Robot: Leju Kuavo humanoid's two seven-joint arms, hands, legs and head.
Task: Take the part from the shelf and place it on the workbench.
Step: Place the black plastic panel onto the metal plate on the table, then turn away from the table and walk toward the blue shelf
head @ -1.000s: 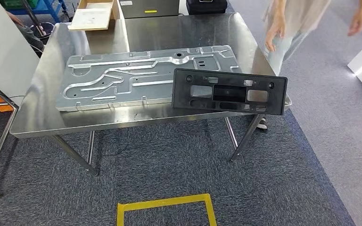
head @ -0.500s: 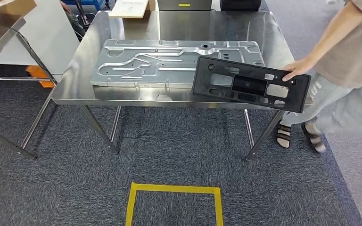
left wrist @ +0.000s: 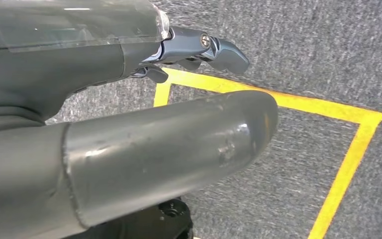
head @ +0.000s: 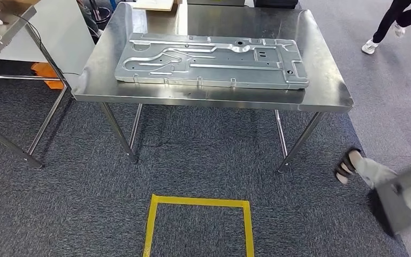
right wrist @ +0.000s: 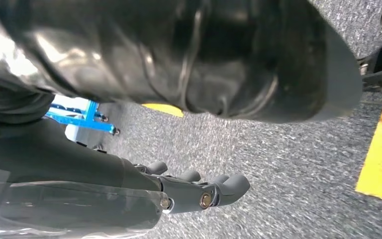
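Observation:
The steel workbench stands ahead of me with a large silver stamped metal panel lying flat on it. A dark flat part, blurred, is at the lower right beside a person's sandalled foot, off the bench. My left hand hangs over the carpet with its thumb and fingers stretched out and nothing in them. My right hand also hangs over the carpet, thumb and fingers apart, holding nothing.
A yellow tape square marks the carpet in front of the bench. A second steel table stands at the left with an orange object beneath it. Another person's legs are at the far right. A blue frame stands on the floor.
The black part that lay on the bench's right end is gone; a person laid a hand on it, and a dark part now shows low at the right. The camera has shifted.

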